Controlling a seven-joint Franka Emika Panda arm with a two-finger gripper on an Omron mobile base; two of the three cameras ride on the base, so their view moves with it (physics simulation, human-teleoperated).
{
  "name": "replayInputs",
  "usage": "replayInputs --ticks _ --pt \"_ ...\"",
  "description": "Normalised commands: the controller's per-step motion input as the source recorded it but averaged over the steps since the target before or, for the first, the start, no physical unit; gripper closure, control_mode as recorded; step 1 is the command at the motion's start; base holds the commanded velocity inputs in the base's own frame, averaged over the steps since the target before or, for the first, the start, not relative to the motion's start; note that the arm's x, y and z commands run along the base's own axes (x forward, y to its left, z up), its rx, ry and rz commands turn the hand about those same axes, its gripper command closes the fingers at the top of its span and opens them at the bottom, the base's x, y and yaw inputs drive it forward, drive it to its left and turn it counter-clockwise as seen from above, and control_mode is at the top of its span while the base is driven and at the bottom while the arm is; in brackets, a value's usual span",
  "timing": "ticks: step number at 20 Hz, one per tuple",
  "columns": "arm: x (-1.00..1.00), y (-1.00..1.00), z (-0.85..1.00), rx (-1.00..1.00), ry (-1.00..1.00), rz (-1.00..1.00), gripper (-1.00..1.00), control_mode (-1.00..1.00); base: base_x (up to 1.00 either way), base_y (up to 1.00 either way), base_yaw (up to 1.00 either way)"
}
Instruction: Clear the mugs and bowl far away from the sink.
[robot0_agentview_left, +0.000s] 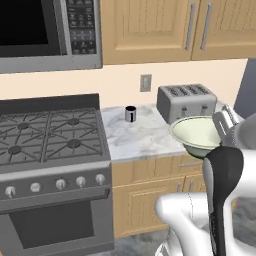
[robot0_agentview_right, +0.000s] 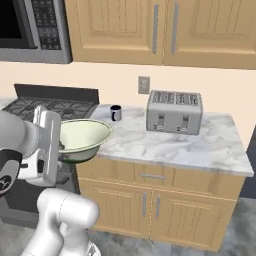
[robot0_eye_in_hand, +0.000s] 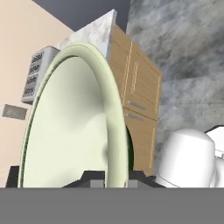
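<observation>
My jaws are clamped on the rim of the bowl (robot0_agentview_right: 82, 137); I hold it in the air at the counter's (robot0_agentview_right: 200, 145) front edge, out in front of the toaster (robot0_agentview_right: 174, 111), between it and the stove (robot0_agentview_left: 50, 135); the dark mug (robot0_agentview_left: 130, 113) stands upright on the counter beside the toaster, on its stove side, near the wall; a microwave (robot0_agentview_left: 47, 32) hangs above the stove.

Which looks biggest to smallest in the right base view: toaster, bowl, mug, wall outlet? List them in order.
1. Toaster and bowl: similar in apparent size; the bowl sits nearer the camera, held in the gripper, so no firm order between them.
2. Mug and wall outlet: both small and look alike; unranked.
</observation>
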Motion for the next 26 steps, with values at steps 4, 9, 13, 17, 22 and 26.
replayInputs --ticks 4,9,13,17,22,26 --pt "0.0 0.0 0.0 0.0 0.0 0.0 1.0 1.0 0.6 -0.04 0.12" --pt "0.0 0.0 0.0 0.0 0.0 0.0 1.0 1.0 0.57 0.0 0.1" --pt "0.0 0.0 0.0 0.0 0.0 0.0 1.0 1.0 0.38 0.0 0.06" --pt "0.0 0.0 0.0 0.0 0.0 0.0 1.0 1.0 0.25 0.0 -0.02" --pt "0.0 0.0 0.0 0.0 0.0 0.0 1.0 1.0 0.3 0.0 -0.05" --pt "0.0 0.0 0.0 0.0 0.0 0.0 1.0 1.0 0.39 0.0 -0.04"
